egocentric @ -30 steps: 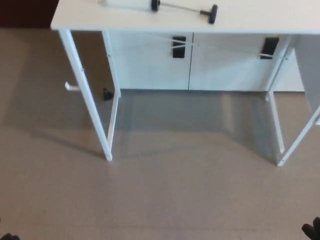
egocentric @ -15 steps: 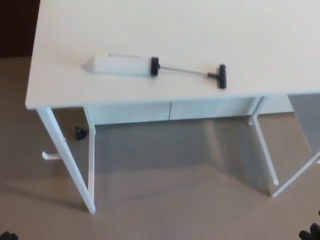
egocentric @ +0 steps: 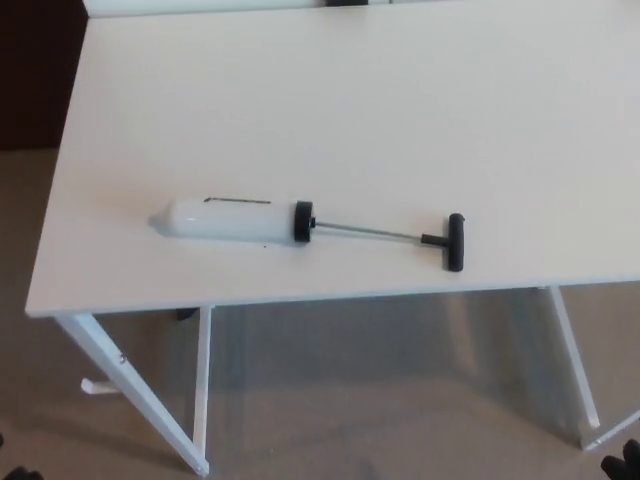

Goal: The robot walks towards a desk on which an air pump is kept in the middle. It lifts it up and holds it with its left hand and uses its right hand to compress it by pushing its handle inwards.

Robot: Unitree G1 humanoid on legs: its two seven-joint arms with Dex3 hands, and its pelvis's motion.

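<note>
White air pump (egocentric: 230, 220) is laid flat on the table (egocentric: 400, 110), well apart from the right hand (egocentric: 625, 464); finger state can't be told.

An air pump (egocentric: 235, 220) lies on its side on the white desk (egocentric: 400, 110), near the front edge and nearer the left edge, with its white barrel pointing left. Its thin rod is drawn out to the right, ending in a black T-handle (egocentric: 454, 242). Below the front edge, white legs (egocentric: 140, 395) stand on beige floor (egocentric: 390, 400).
</note>
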